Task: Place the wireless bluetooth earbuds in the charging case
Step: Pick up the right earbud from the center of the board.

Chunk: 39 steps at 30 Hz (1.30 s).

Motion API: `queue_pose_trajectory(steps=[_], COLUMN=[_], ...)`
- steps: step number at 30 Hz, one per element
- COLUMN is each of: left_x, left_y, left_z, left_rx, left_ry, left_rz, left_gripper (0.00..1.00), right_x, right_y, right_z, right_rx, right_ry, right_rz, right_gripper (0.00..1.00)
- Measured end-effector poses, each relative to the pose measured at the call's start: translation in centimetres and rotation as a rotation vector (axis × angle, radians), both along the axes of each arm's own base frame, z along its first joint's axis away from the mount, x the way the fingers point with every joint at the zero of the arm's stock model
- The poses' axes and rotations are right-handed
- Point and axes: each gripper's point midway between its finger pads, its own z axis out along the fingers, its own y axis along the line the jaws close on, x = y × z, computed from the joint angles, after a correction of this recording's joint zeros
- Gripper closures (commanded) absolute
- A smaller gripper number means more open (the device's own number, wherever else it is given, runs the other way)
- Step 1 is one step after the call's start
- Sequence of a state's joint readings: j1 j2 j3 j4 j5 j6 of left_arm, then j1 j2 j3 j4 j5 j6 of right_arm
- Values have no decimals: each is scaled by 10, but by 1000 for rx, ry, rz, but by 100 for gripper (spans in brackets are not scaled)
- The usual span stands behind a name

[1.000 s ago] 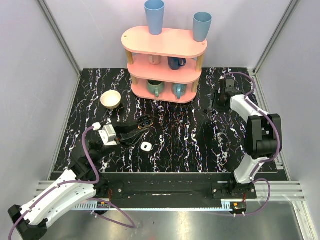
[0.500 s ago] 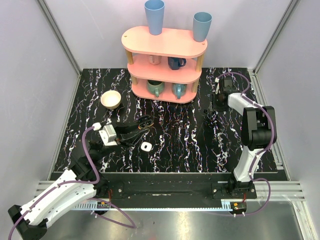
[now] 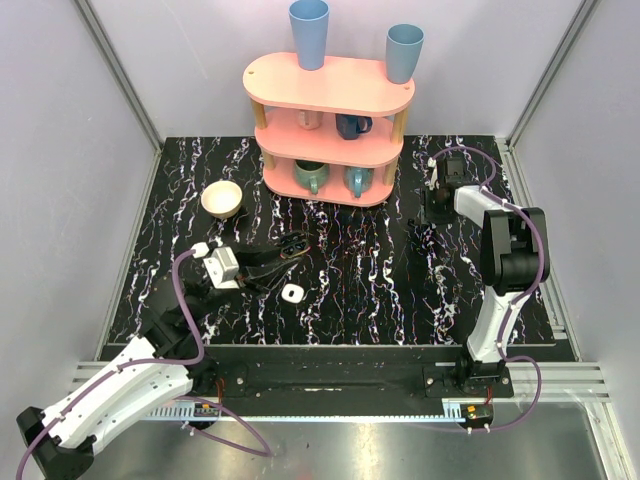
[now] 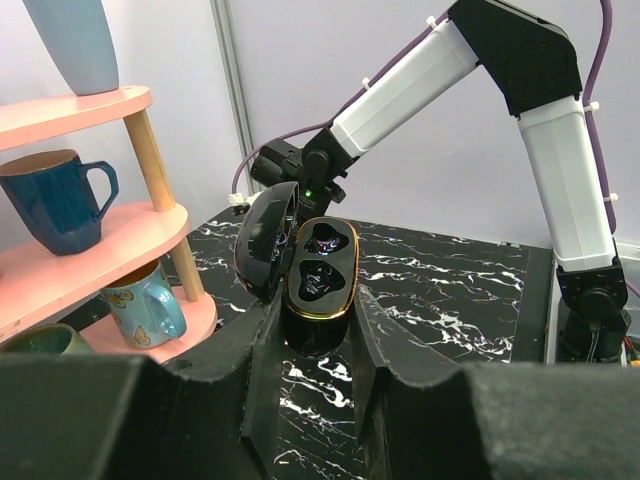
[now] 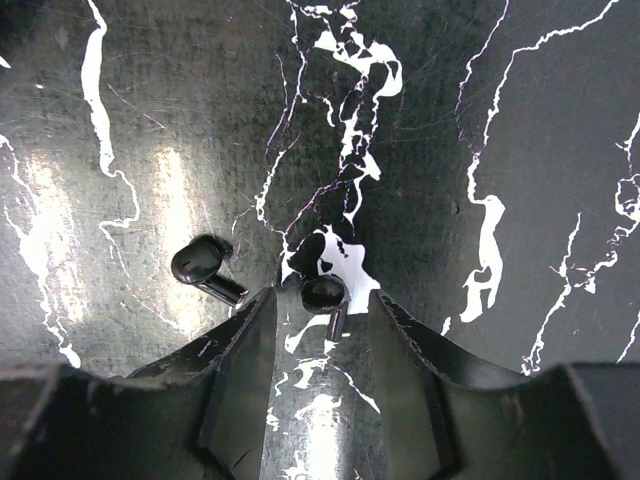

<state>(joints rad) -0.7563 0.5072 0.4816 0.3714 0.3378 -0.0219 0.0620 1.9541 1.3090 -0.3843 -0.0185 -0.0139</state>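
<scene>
My left gripper (image 4: 315, 325) is shut on the base of a black, gold-rimmed charging case (image 4: 322, 268). The case's lid stands open to the left and its two wells face the camera. In the top view that gripper (image 3: 272, 256) holds the case (image 3: 292, 244) just above the table's middle left. Two black earbuds lie on the table at the back right. One earbud (image 5: 326, 297) lies between the tips of my right gripper (image 5: 322, 305), whose jaws stand apart and touch nothing. The other earbud (image 5: 205, 268) lies just left of the left finger (image 5: 240, 350). From above, the right gripper (image 3: 437, 206) points down.
A small white rounded-square piece with a dark spot (image 3: 292, 292) lies near the left gripper. A cream bowl (image 3: 222, 198) sits at the back left. A pink three-tier shelf (image 3: 330, 130) with mugs and blue cups stands at the back centre.
The right gripper's jaws have narrowed around the earbud while its wrist settled lower at the back right. The left gripper with the case has shifted slightly.
</scene>
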Motion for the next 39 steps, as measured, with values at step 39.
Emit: queue_pose_trajectory(steps=[39], left_x=[0], left_y=[-1], left_z=[-4], left_rx=[13], left_ry=[12], left_rz=[-5], left_gripper=[100], right_x=[4], right_y=[-2], right_z=[-7], right_rx=[-4], right_ry=[2], right_rz=[6], right_gripper=[59])
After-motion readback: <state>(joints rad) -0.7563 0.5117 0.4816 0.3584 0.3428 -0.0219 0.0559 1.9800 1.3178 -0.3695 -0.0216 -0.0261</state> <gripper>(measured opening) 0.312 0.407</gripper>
